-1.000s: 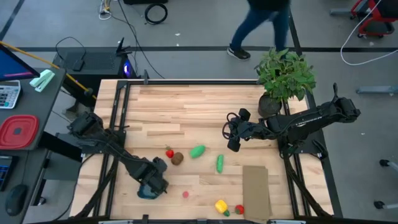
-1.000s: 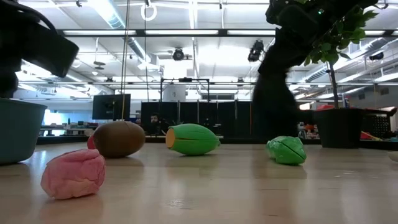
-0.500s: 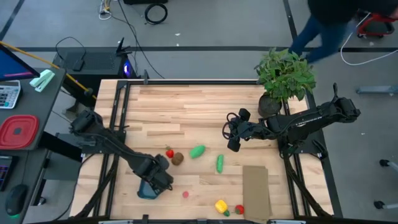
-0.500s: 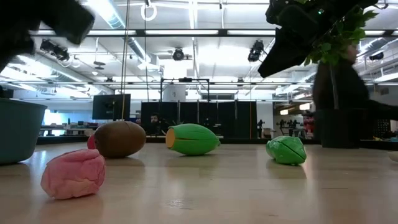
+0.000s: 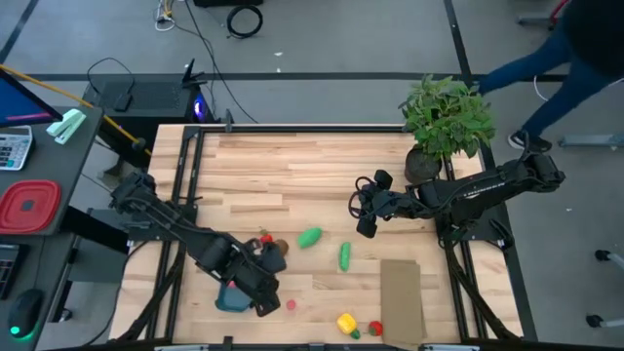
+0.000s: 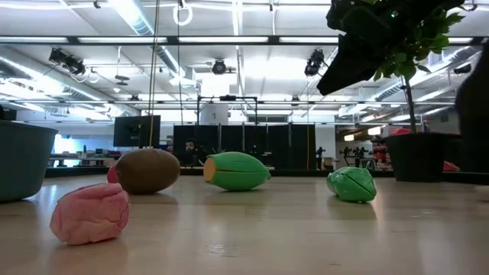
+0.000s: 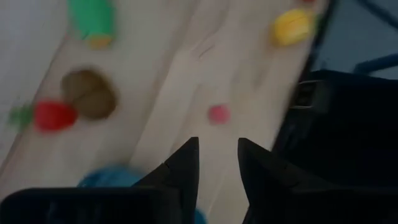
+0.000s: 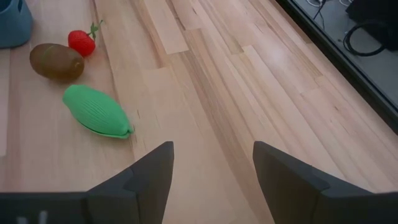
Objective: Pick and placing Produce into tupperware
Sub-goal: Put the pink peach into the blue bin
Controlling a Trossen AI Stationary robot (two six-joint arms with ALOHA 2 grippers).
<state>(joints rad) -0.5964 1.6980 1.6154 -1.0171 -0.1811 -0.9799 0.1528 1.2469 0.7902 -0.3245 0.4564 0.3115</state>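
Left gripper (image 5: 263, 302): above the table's near-left area, over the tupperware's edge and close to the small pink piece; fingers (image 7: 185, 168) a narrow gap apart, nothing between them.
Right gripper (image 5: 364, 222): hanging over the table's right-centre, apart from all produce; fingers (image 8: 149, 171) spread wide, empty.
Tupperware (image 5: 230, 296): blue-teal, near the left front edge, partly covered by the left arm; its wall shows at the low view's left edge (image 6: 23, 160). Another small pink piece shows inside.
Brown round piece (image 5: 277, 248): beside the left arm, with a red strawberry-like piece (image 5: 265, 240) just next to it.
Green ridged piece (image 5: 310, 236): centre of the table, lying on its side.
Second green piece (image 5: 345, 255): just right of the first, near the cardboard.
Small pink piece (image 5: 291, 305): on the wood, right of the tupperware.
Yellow piece (image 5: 346, 322): at the front edge, a small red piece (image 5: 375, 329) beside it.
Cardboard rectangle (image 5: 400, 302): flat on the right front.
Potted plant (image 5: 444, 122): back right corner.
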